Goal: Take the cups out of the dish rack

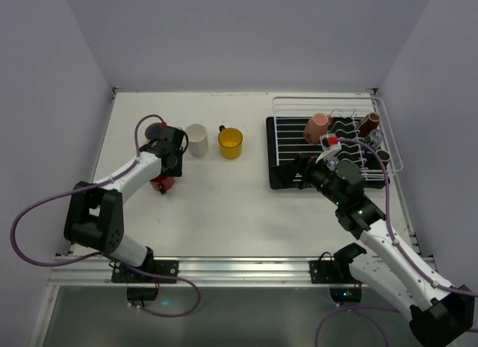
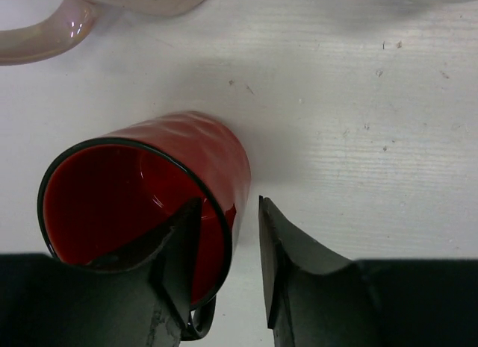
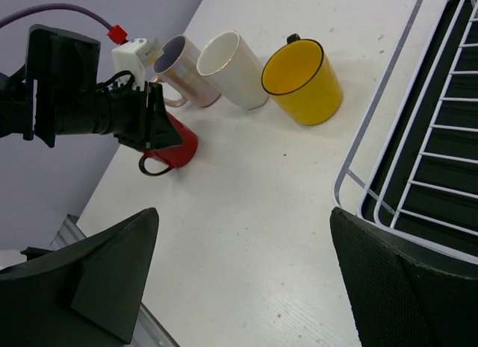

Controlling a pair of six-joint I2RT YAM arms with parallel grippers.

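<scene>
left gripper (image 2: 226,213) slightly parted astride the red mug (image 2: 187,149) wall, one finger inside, the other just clear outside, mug on the table (image 1: 224,198) left side, pink mug (image 3: 183,67), white mug (image 3: 231,67) and yellow mug (image 3: 302,78) lined up beyond, right gripper (image 3: 244,220) wide and empty over bare table beside the dish rack (image 1: 287,138) left rim

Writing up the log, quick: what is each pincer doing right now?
Left pincer: open, straddling the red mug wall, not clamped.
Right pincer: open, empty.
</scene>
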